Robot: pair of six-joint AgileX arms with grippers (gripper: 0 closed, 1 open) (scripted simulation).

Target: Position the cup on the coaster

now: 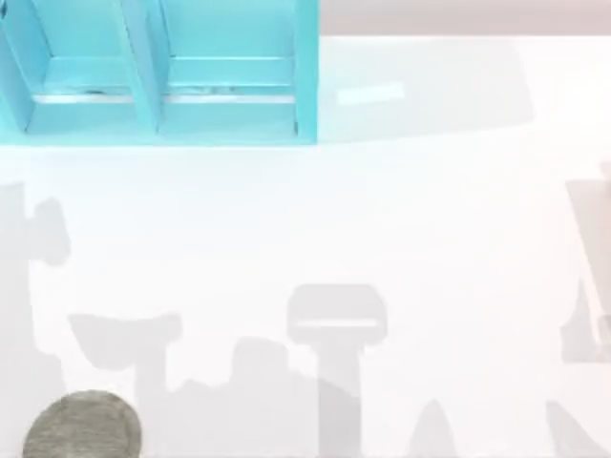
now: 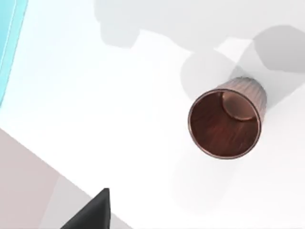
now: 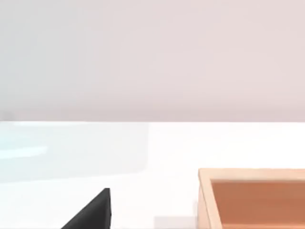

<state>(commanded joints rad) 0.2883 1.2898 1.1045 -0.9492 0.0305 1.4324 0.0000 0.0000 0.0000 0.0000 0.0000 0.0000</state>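
Left end effector (image 2: 90,212) hangs above the desk (image 2: 119,119), its opening impossible to judge. Cup (image 2: 225,121) stands upright ahead of it, mouth and long axis upward. Coaster (image 1: 83,426) lies flat apart.

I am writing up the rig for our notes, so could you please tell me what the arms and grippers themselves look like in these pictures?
Little of them shows. In the left wrist view, a matte black, wedge-shaped finger with flat faces and a sharp edge rises from the frame's edge. The right wrist view shows a matching black finger. No cables, markings or arm links can be made out; the top view gives just grey shadows on the white table.
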